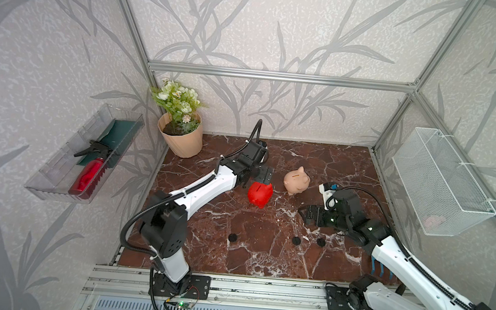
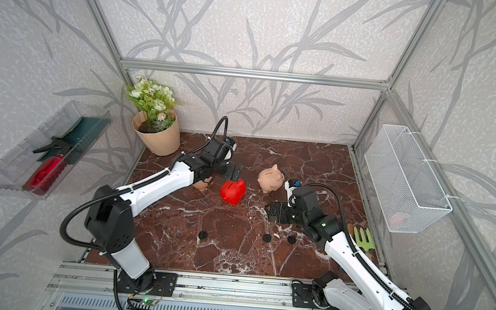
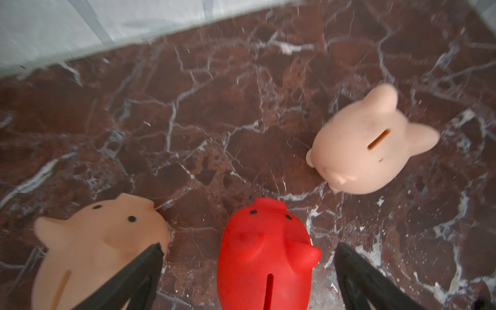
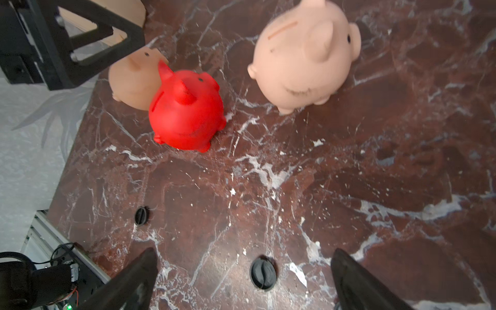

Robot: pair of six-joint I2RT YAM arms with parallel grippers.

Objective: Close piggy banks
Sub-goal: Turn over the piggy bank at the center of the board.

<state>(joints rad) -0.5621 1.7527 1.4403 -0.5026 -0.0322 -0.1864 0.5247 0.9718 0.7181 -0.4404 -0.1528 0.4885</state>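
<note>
My table is a dark red-brown marble-patterned tabletop (image 1: 262,255) veined in white, boxed in by an aluminium frame (image 1: 278,76) and walls covered in grey leaf wallpaper (image 1: 252,24). In the far left corner stands a peach ribbed flowerpot (image 1: 183,144) with white flowers (image 1: 175,97) and green leaves.

A clear plastic tray (image 1: 53,195) hangs on the left wall, holding a red spray bottle (image 1: 87,175) with a black trigger and a dark green sheet (image 1: 121,132). A white wire-mesh basket (image 1: 440,178) hangs on the right wall. Something pale pink (image 1: 434,221) lies in it, too faint to name.

Mid-table, a bright red piggy bank (image 1: 260,194) with a rounded body stands upright with its slot on top. A peach piggy bank (image 1: 296,181) stands near it on the right. A second peach piggy bank (image 2: 203,184) stands just beside it on the left, mostly under my left arm. Their bellies are hidden. Nearer my bases, a small black round disc (image 1: 232,237) lies alone and two more discs (image 1: 296,240) sit near each other.

My left claw (image 3: 248,246) is spread wide right over the red piggy bank and grips nothing — whether it touches I cannot tell. My right claw (image 4: 243,251) is spread wide too and empty, low over the marble. One disc shows between its fingers in the right wrist view. A green garden fork (image 2: 363,239) lies at the right edge, partly behind my right arm.
</note>
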